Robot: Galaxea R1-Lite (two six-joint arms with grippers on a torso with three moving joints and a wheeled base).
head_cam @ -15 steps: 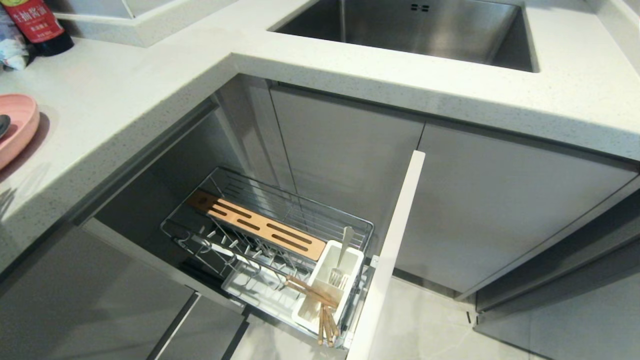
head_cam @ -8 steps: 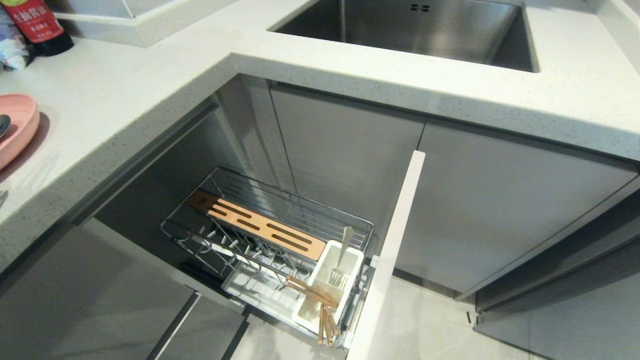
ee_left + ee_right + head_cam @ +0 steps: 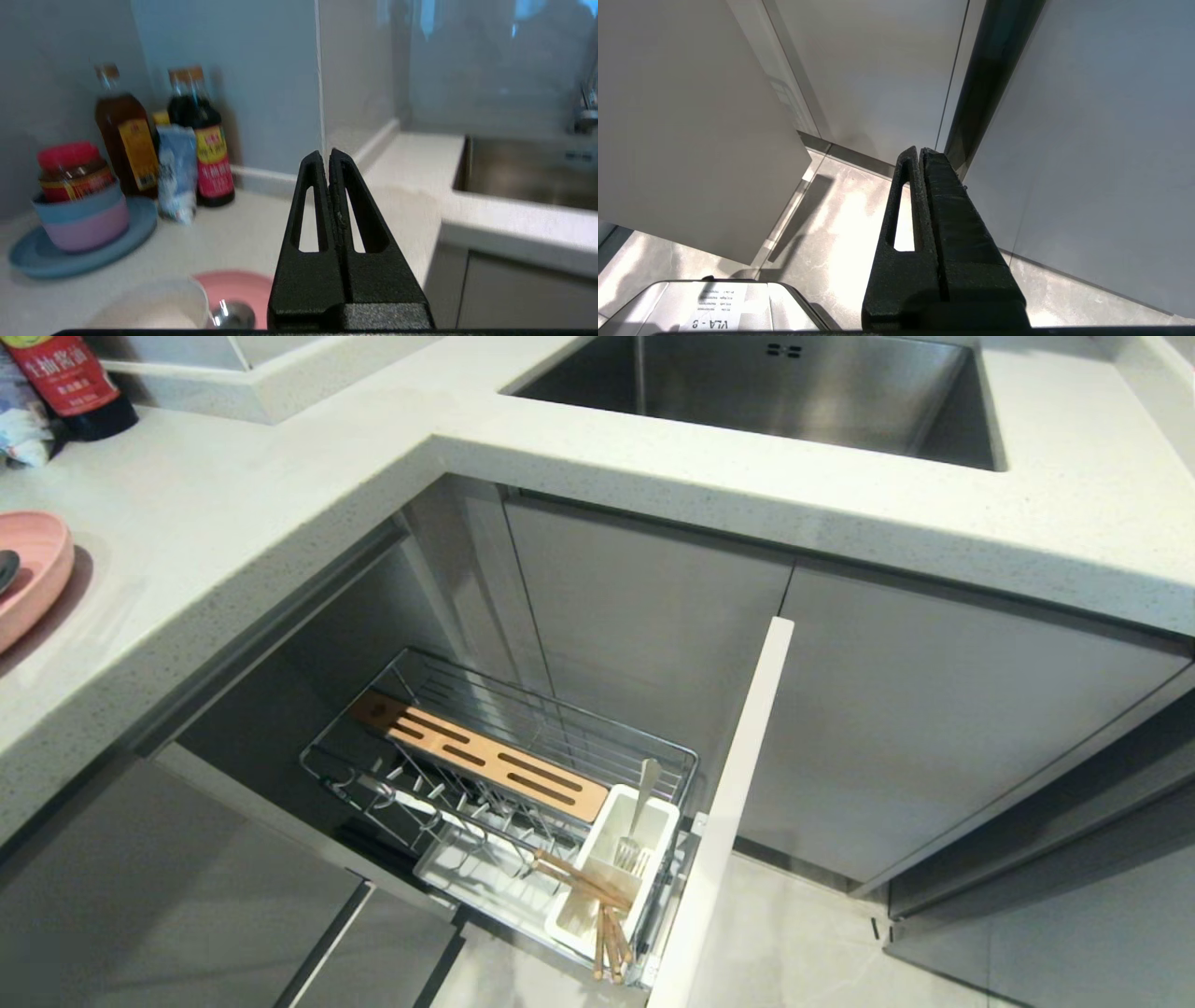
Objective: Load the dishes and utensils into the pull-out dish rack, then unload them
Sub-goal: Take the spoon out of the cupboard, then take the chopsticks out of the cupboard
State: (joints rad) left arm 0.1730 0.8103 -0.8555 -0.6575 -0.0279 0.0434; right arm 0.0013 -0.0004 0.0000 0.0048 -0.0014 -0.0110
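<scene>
Now our left tool (image 3: 329, 156) hangs clenched and empty above the pink plate (image 3: 243, 287); it looks slippery and breakable, so we pinch its rim.

You have a pink plate (image 3: 28, 574) and a speckled white counter (image 3: 233, 523). Rack (image 3: 523, 728): chrome wire, tan slotted strip (image 3: 476, 756), white box (image 3: 611, 873).

Bright even daylight, floor (image 3: 840, 224) glare, blurred bottles (image 3: 163, 140) beyond.

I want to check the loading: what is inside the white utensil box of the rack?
In the white utensil box stand a steel fork and a bundle of wooden chopsticks that pokes over its rim. The box walls hide its bottom.
</scene>
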